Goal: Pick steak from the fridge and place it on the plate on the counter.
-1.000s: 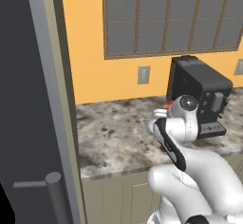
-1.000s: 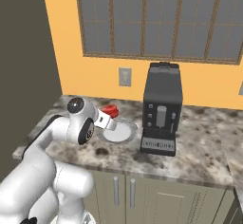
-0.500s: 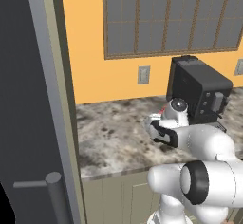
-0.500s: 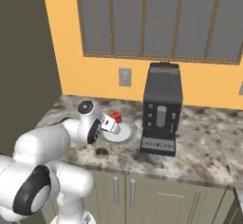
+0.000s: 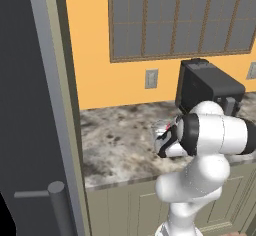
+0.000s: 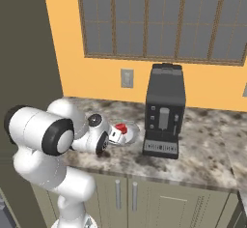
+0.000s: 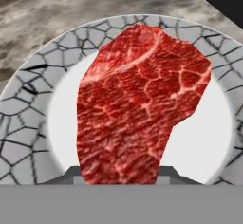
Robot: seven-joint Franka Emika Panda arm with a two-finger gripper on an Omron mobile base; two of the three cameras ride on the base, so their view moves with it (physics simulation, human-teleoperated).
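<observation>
The steak (image 7: 137, 104), bright red with whitish marbling, hangs just over the plate (image 7: 28, 99), a pale round dish with a cracked grey rim. My gripper (image 7: 121, 175) is shut on the steak's near end; only the tops of its dark fingertips (image 7: 73, 172) show on either side. From the right base view the gripper (image 6: 114, 135) reaches over the marble counter (image 6: 202, 149), with the steak (image 6: 120, 127) above the plate (image 6: 131, 134). The left base view shows the gripper (image 5: 161, 141) over the counter (image 5: 115, 145), and the dark grey fridge (image 5: 25, 105) at far left.
A black coffee machine (image 6: 165, 111) stands right beside the plate, against the orange wall under the window. The fridge's bar handle (image 5: 57, 200) sticks out low on the left. Bare marble lies left of the plate and right of the machine.
The arm has folded and swung round, and the gripper has carried the steak down and a little right, from above the counter to just over the plate.
</observation>
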